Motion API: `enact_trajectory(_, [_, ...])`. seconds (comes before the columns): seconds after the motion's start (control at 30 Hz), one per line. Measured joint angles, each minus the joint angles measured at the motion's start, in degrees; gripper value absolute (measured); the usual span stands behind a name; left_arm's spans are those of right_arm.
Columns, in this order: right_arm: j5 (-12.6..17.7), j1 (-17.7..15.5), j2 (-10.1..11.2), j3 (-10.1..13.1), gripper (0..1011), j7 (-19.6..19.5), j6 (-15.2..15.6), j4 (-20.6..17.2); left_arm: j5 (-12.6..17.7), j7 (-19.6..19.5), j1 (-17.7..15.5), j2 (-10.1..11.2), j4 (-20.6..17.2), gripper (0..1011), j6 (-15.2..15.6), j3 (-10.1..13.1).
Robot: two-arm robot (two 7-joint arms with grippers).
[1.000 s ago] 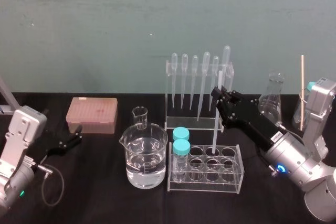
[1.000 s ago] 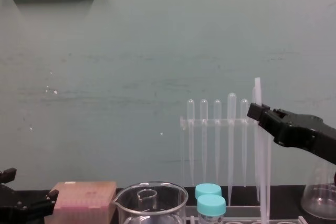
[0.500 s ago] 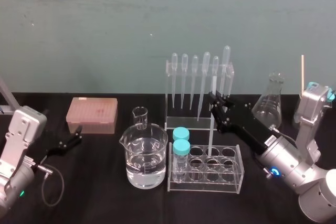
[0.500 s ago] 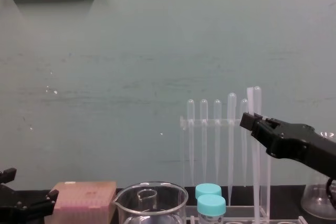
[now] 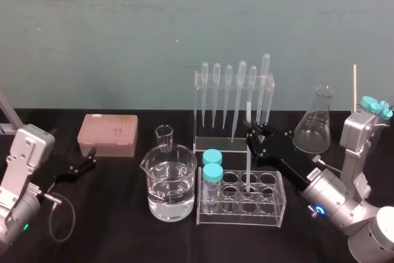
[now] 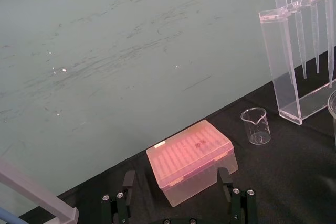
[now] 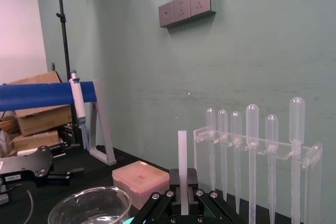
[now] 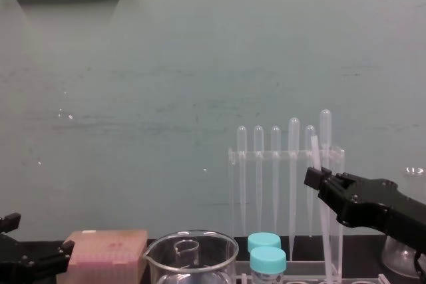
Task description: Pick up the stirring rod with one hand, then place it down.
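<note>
My right gripper (image 5: 251, 133) is in over the black table (image 5: 123, 232), black fingers (image 8: 317, 179) clamped on the long, thin, translucent whitish stirring rod (image 5: 246, 167). The rod stands nearly upright, leaning a touch, just in front of the clear acrylic pipette rack (image 5: 212, 145). Its lower end is down in the clear plastic test-tube rack (image 5: 240, 217), beside the two blue-capped tubes (image 5: 212, 173). I cannot tell whether it touches bottom. My left gripper (image 5: 91, 157) sits parked at the table's left, fingers apart, near the pink rectangular tip box (image 5: 108, 133).
</note>
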Motion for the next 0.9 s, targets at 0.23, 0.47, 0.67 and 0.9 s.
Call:
enact_trajectory(0.23, [-0.6,0.2,-0.5,0.0,69,-0.2,0.0,1.1,0.0,0.0,0.0,0.0,0.0,1000,0.0,0.0])
enact_trajectory(0.47, [-1.3,0.2,-0.9,0.0,69,-0.6,0.7,2.1,0.0,0.0,0.0,0.0,0.0,1000,0.0,0.0])
enact_trajectory(0.67, [-1.7,0.1,-1.1,0.0,69,-0.9,0.9,2.1,0.0,0.0,0.0,0.0,0.0,1000,0.0,0.0])
enact_trajectory(0.9, [-1.7,0.1,-1.1,0.0,69,-0.9,0.9,2.1,0.0,0.0,0.0,0.0,0.0,1000,0.0,0.0])
